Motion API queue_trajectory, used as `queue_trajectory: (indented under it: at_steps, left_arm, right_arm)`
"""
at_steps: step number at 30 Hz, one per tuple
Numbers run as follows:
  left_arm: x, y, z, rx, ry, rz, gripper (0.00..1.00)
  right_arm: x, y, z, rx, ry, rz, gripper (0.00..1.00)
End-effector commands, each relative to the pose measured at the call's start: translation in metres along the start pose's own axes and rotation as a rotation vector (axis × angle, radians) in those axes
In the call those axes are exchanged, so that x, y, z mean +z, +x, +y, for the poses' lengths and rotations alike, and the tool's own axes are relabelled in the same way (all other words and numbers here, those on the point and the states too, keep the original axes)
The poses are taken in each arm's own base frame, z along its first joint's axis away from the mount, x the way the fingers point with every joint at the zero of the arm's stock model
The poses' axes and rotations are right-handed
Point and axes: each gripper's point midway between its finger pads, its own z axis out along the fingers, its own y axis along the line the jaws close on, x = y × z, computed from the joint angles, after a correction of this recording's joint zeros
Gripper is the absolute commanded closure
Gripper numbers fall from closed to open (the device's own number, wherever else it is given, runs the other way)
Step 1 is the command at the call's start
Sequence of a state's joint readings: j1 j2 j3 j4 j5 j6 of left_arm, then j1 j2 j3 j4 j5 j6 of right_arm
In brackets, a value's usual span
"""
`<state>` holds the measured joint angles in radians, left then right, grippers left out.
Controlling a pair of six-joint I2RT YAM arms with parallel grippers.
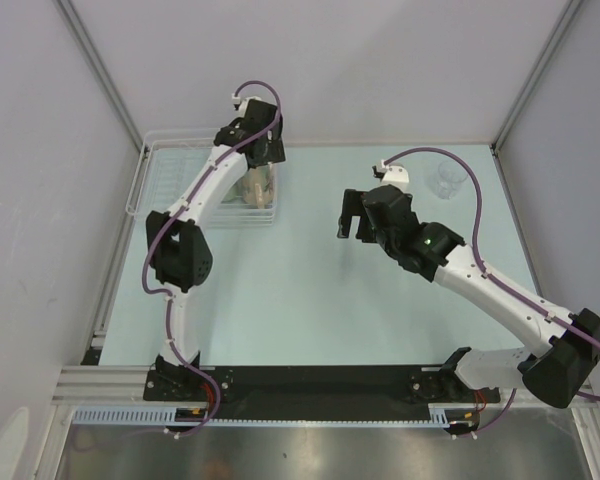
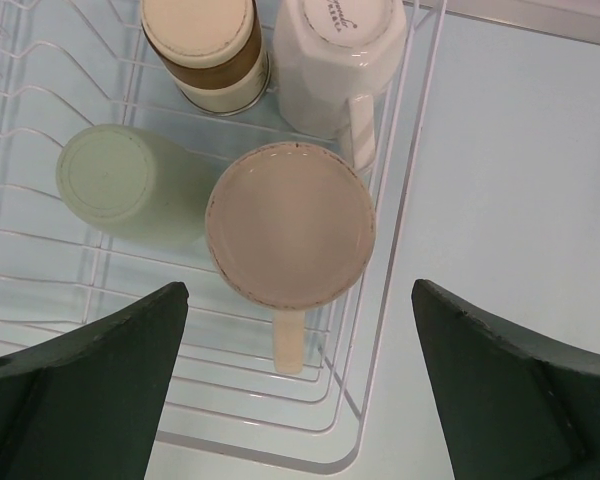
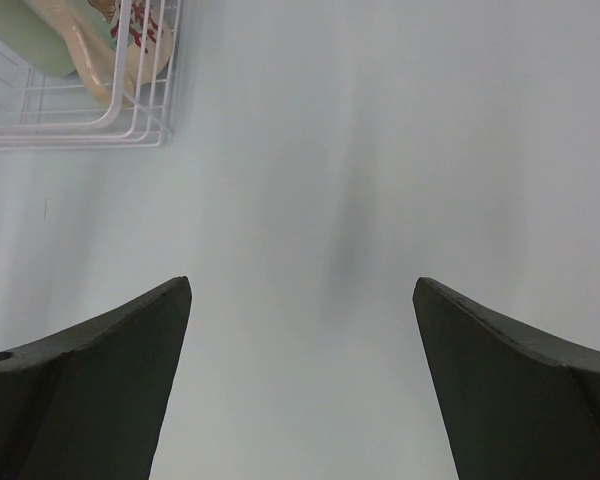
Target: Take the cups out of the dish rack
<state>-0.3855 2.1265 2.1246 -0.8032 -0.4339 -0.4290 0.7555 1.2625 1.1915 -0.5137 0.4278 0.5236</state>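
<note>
The dish rack (image 2: 374,354) of thin white wire stands at the table's far left (image 1: 165,170). Upside down in it are a beige cup (image 2: 290,225) with its handle toward me, a pale green cup (image 2: 120,180), a brown cup (image 2: 205,50) and a white cup (image 2: 335,55). My left gripper (image 2: 300,288) hangs open above the rack's near right corner, just short of the beige cup (image 1: 252,187), touching nothing. A clear glass cup (image 1: 443,178) stands on the table at the far right. My right gripper (image 1: 354,222) is open and empty over mid-table, to the left of that glass.
The right wrist view shows the rack's corner (image 3: 80,135) at upper left and bare table under the open fingers. Grey walls and metal frame posts enclose the table on three sides. The left arm's elbow (image 1: 180,250) hangs beside the rack's near end.
</note>
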Motion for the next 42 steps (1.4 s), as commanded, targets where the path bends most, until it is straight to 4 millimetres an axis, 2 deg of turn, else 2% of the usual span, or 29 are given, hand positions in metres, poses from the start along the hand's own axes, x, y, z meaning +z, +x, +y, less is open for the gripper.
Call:
queue_trajectory:
  at_steps: [1, 9, 21, 42]
  left_arm:
    - [-0.006, -0.019, 0.004, -0.045, 0.001, -0.036, 0.00]
    - [0.009, -0.015, 0.010, -0.060, -0.014, -0.016, 0.00]
    - [0.033, 0.000, 0.001, -0.057, 0.000, 0.027, 0.00]
    - [0.043, 0.016, 0.003, -0.060, -0.024, 0.059, 0.00]
  right_arm:
    - [-0.004, -0.011, 0.000, 0.035, -0.011, -0.035, 0.00]
    - [-0.001, -0.009, -0.005, 0.037, -0.004, -0.027, 0.00]
    - [0.007, -0.010, -0.012, 0.041, 0.001, -0.012, 0.00]
    - [0.015, -0.003, -0.031, 0.058, 0.010, 0.019, 0.00]
